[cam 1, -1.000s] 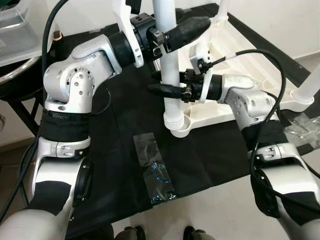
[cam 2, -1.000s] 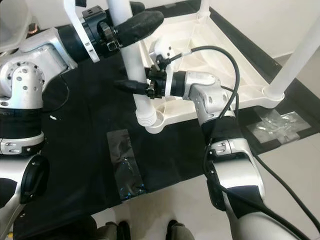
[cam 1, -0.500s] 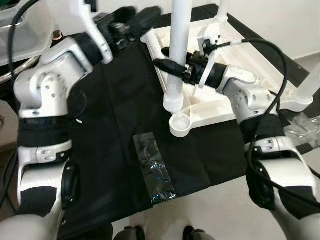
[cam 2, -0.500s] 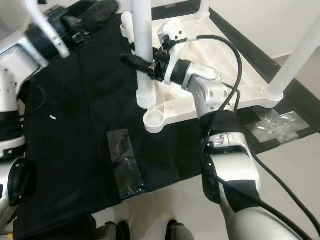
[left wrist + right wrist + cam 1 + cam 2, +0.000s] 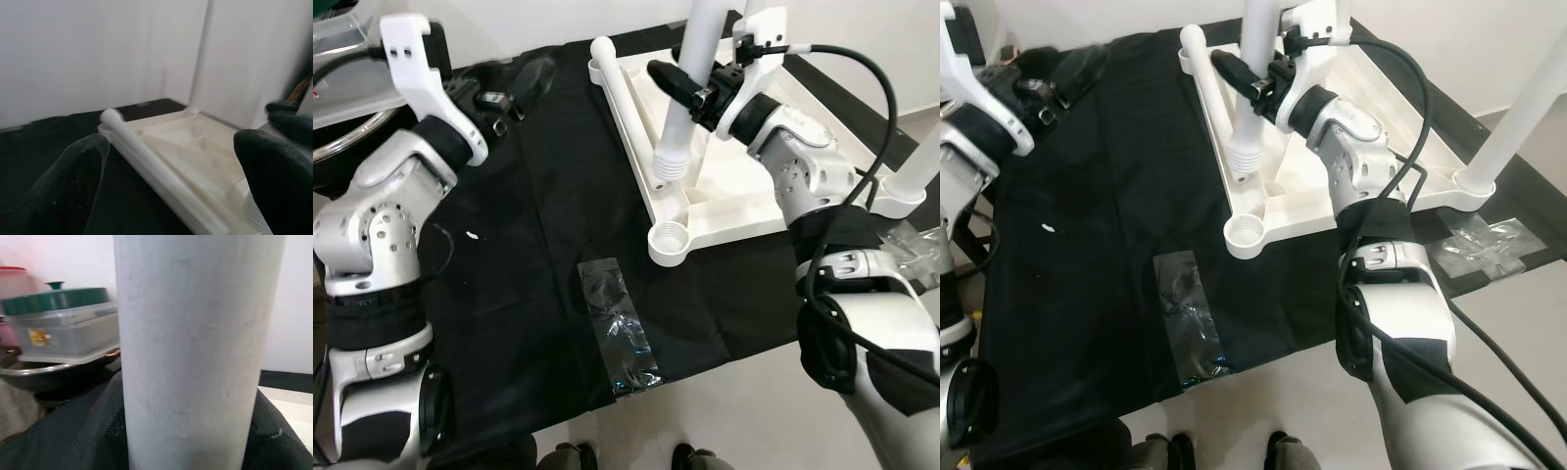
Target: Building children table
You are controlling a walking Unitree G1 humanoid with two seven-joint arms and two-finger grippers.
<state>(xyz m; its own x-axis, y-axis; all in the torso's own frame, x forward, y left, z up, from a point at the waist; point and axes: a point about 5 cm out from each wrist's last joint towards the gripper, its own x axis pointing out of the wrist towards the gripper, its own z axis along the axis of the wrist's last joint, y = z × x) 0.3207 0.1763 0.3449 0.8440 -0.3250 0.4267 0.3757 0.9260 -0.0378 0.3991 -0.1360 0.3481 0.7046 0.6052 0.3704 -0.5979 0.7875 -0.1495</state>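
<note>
- Right now the right gripper (image 5: 690, 83) squeezes a white table leg (image 5: 688, 98), with one black finger on each side of it.
- That leg is lifted and leans a bit, with its long way running from 12 o'clock down to 6 o'clock.
- Its ridged screw end (image 5: 672, 164) points down and hangs in the air over the white tabletop (image 5: 734, 186).
- The tabletop lies upside down on a black cloth (image 5: 538, 245).
- An open round corner socket (image 5: 670, 238) sits at the near corner of the tabletop, toward 6 o'clock from the screw end and a little apart from it.
- My guess is the leg has to go down toward 6 o'clock and stand straight over that socket before it can be twisted in.
- The right arm is the nearer one, since it has the leg already.
- The left gripper (image 5: 166, 161) holds nothing, and its two fingers are spread wide apart.
- It is off toward 9 o'clock over the cloth and faces the tabletop's long edge (image 5: 161, 166).
- Another leg (image 5: 925, 166) already stands at the corner toward 3 o'clock.
- A shiny strip of tape (image 5: 615, 328) lies on the cloth toward 6 o'clock from the socket.
- Nothing seems to block the way to the socket.
- A clear box with a green lid (image 5: 58, 323) sits just left of the cloth, at its far left corner.
</note>
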